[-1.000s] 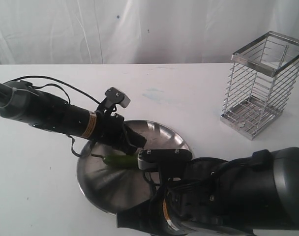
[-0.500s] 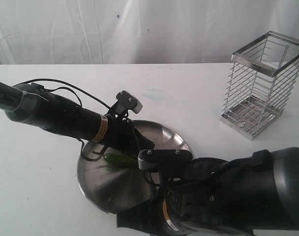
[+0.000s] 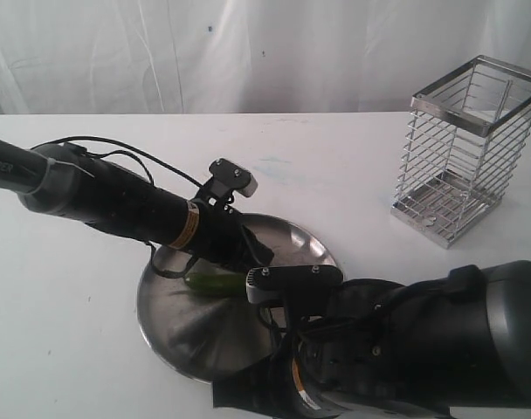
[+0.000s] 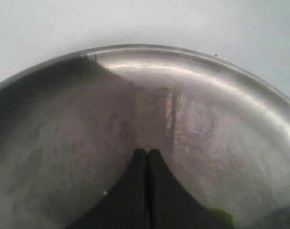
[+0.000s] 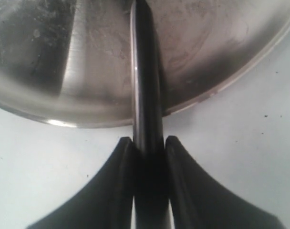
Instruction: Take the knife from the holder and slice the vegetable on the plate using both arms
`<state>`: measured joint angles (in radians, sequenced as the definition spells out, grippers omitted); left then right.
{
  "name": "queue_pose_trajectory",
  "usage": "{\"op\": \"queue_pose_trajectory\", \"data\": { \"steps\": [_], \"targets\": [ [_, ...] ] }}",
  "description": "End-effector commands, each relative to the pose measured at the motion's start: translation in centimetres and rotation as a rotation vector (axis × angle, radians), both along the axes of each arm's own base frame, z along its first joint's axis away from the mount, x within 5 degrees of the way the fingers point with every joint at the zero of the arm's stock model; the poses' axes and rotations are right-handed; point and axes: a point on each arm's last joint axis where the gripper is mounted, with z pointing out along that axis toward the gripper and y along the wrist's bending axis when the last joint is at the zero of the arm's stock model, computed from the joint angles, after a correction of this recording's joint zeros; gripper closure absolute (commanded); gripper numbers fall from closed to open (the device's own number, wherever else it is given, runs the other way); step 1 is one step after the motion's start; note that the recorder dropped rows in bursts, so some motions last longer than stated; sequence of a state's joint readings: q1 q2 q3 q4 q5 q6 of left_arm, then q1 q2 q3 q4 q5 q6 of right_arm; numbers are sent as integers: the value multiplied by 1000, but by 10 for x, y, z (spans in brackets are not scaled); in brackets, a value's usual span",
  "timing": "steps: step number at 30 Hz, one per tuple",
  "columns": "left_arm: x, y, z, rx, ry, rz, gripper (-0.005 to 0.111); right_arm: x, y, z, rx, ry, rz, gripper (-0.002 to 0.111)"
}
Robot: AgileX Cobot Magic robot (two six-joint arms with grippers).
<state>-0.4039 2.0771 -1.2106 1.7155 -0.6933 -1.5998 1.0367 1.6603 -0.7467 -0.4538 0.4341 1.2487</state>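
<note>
— On the white table [image 3: 73,349], what takes up the most room?
— The right arm [image 3: 440,340], a thick black bulk that fills the near right corner of the exterior view. The left arm [image 3: 117,205] comes next, reaching in from the left edge and slanting down toward the middle.
— And the holder?
— The holder [image 3: 462,166] stands upright on the table at the far right, well apart from the plate.
— Where is the plate?
— The plate [image 3: 174,327] lies flat in the middle of the table, partly hidden by both arms.
— The knife?
— The knife [image 5: 146,86] is in the right gripper [image 5: 148,141]. The two fingers are clamped on it, and it runs out from between them across the plate's rim and over the plate.
— And the left gripper?
— The left gripper [image 4: 147,155] has its fingers pressed together with nothing between them, low over the plate's scuffed surface.
— The vegetable?
— The vegetable [image 3: 215,282] lies on the plate, just beside the left gripper. Whether the gripper touches it, I cannot tell.
</note>
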Motion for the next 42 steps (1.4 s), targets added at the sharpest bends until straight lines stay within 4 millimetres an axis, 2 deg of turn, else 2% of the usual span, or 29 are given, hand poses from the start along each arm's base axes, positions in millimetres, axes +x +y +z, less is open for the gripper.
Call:
{"op": "queue_pose_trajectory", "data": {
  "steps": [1,9,19,25,30,35,38,42],
  "targets": [
    [5,4,-1,38,-27,9,107,-1,-4,-3,-34,21,-27,108],
    [13,15,4,-26,-4,81,107,-1,-4,-3,-33,22,-31,108],
    [16,24,38,-189,-39,80,107,-2,-4,-3,-27,32,-44,108],
    [16,25,41,-199,-44,78,107,-2,-3,-2,-19,29,-42,108],
    [19,32,43,-223,-39,94,107,-2,-4,13,22,-7,-31,108],
    [22,52,61,-255,-52,172,107,-3,-9,34,66,-60,-16,108],
    [16,68,74,-273,-59,218,107,-3,-11,41,84,-79,-9,108],
    [-3,79,83,-248,-74,245,107,-4,-11,47,109,-90,-6,108]
  ]
}}
